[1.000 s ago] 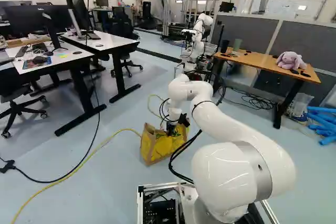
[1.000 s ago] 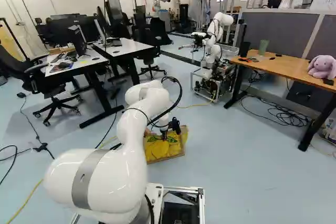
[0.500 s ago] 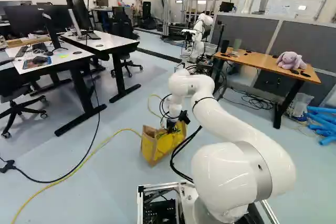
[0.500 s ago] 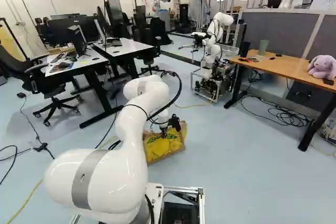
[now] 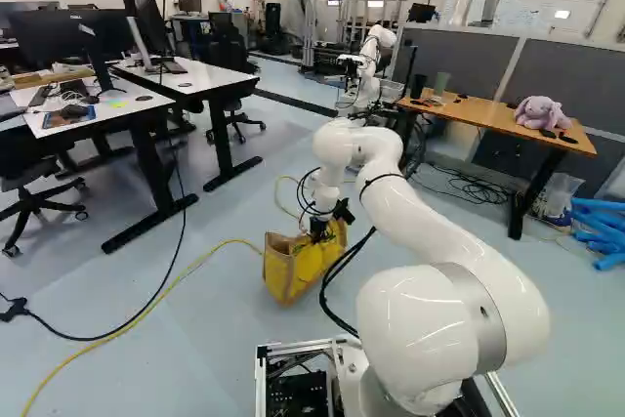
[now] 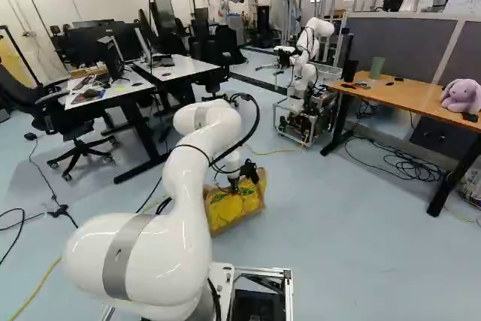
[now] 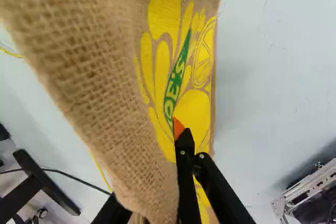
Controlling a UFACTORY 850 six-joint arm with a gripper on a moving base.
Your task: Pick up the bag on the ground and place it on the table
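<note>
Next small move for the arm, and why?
Probably a slow, short lift straight up: the gripper looks clamped on the wall of the burlap bag, which runs between its fingers, and the bag is well below the top of the wooden table, so height likely comes before sideways travel.

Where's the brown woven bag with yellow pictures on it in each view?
Left base view: brown woven bag with yellow print, just below the middle, under the white robot arm.
Right base view: bag, just below the middle.
Wrist view: bag, between the jaws and ahead.
Shared landmark: yellow cable.
</note>
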